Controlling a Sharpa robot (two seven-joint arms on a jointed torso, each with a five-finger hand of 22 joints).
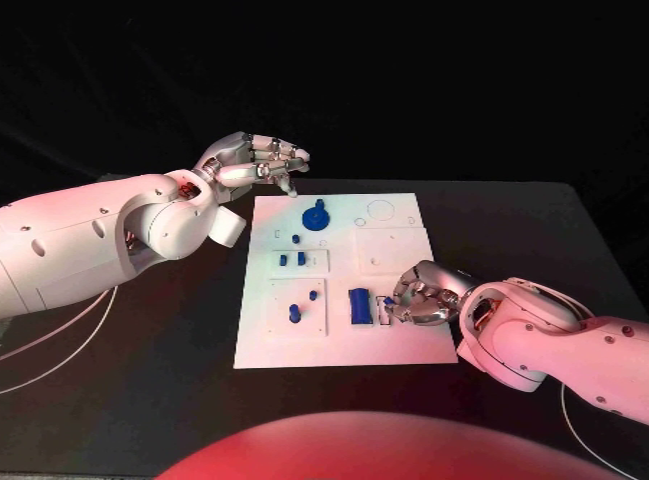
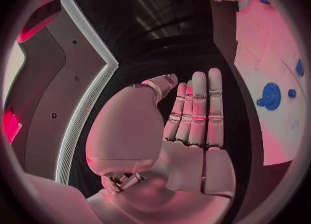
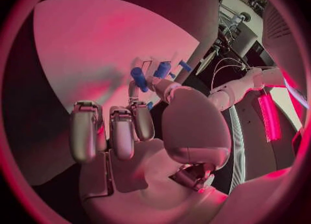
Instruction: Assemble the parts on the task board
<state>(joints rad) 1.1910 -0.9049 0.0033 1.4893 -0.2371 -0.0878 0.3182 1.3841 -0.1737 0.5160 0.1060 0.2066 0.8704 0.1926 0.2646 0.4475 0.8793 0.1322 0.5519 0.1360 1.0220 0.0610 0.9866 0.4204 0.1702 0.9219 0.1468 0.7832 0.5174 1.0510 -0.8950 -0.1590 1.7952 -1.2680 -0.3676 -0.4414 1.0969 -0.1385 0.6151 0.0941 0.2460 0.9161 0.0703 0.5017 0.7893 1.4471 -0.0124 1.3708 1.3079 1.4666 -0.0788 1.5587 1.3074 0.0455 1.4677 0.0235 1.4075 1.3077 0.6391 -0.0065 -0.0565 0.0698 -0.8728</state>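
A white task board (image 1: 396, 345) lies in the middle of a black tabletop (image 1: 166, 370), seen from above. At its 12 o'clock end stands a round blue part (image 1: 317, 217) like a wheel with a knob; near the centre are two small blue pegs (image 1: 293, 259), and toward 7 o'clock two little blue ovals (image 1: 304, 305). A taller blue block (image 1: 359, 305) stands near 5 o'clock. The left robot hand (image 1: 255, 162) hovers off the board's 11 o'clock corner; the left wrist view shows it empty, its fingers (image 2: 197, 107) straight and pressed side by side, the thumb apart. The right robot hand (image 1: 422, 298) sits over the board's 4 o'clock edge, just beside the block, with fingers curled in. In the right wrist view a small blue cylinder (image 3: 139, 78) shows at its fingertips, pinched between thumb and fingers. Other blue pieces (image 3: 163, 69) behind it are too small to identify.
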